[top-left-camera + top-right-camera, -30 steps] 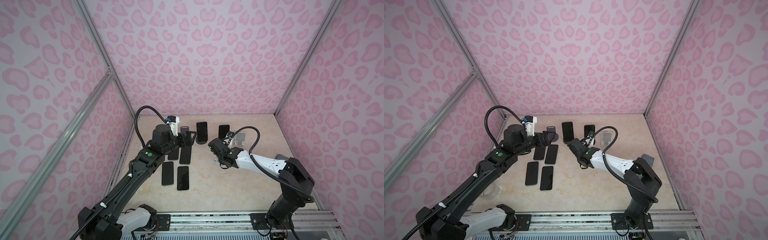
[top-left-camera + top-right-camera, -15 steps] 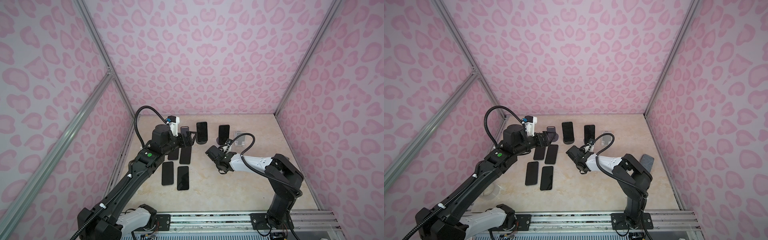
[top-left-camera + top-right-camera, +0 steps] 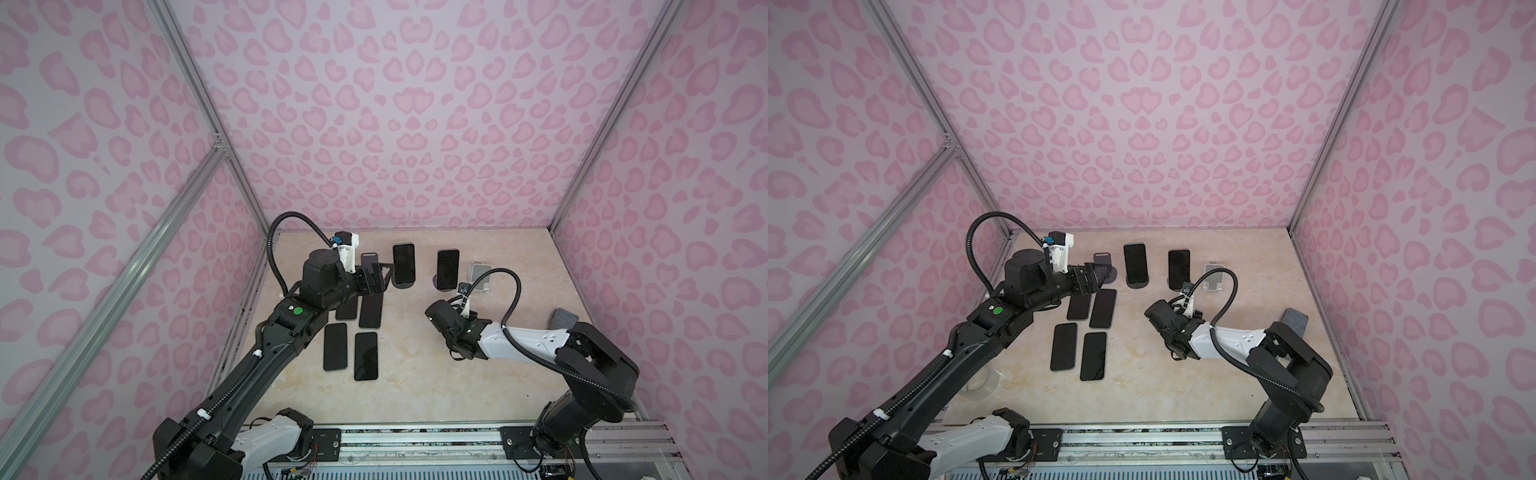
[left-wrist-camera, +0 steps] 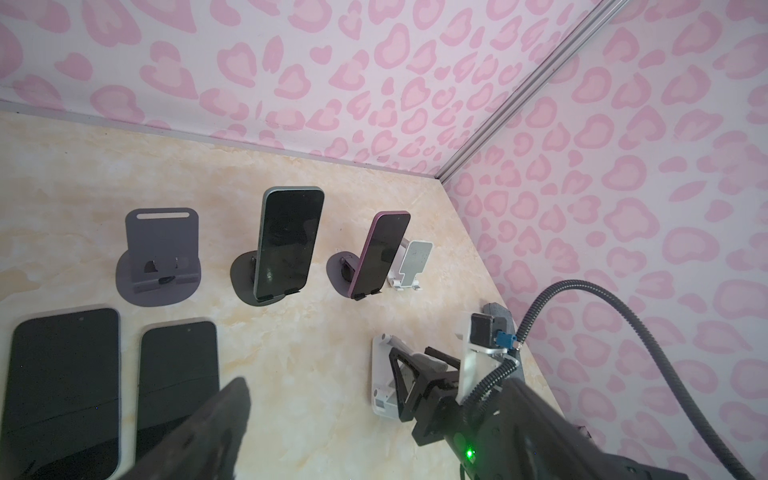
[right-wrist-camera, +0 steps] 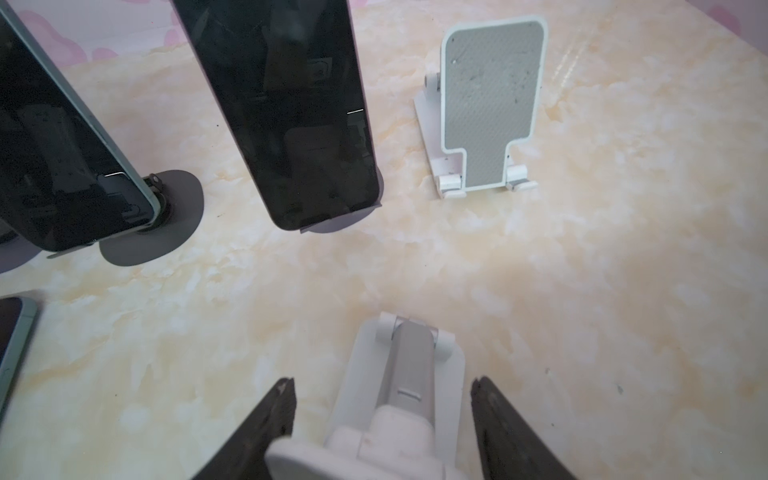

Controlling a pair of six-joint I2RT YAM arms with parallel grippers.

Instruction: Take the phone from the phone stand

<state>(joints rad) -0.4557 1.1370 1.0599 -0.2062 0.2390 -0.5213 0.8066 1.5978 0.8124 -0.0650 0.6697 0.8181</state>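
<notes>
There are six phones. Four flat phones point(image 3: 335, 347) point(image 3: 365, 356) point(image 3: 370, 311) point(image 3: 347, 309) lie on the table point(image 3: 415, 386) in two pairs, on the left side. Two more stand up in the back row. The green-edged phone point(image 4: 289, 241) leans on a dark stand point(image 4: 241, 274). The purple phone point(image 4: 380, 253) leans on a purple-grey stand point(image 4: 336, 270). Both are on their stands, and no jaws touch them.

There are five stands. Two hold phones. An empty grey stand point(image 4: 162, 241) sits at the left end of the back row. An empty white stand point(image 5: 492, 91) sits just beside the purple phone. A folded white stand point(image 5: 409, 365) lies flat, nearer the middle. A grey thing point(image 3: 563, 320) by the right wall is too small to tell.

There are two arms. The left gripper point(image 3: 379, 280) hangs close to the empty grey stand. Its jaws are open and hold nothing. The right gripper point(image 5: 380, 384) is down at the folded white stand, with its jaws closing on its two sides.

A second ago the right gripper was further back, close to the empty white stand, and its jaws were wide open. It has come toward the front and is closing. The left arm and the phones have not moved.
</notes>
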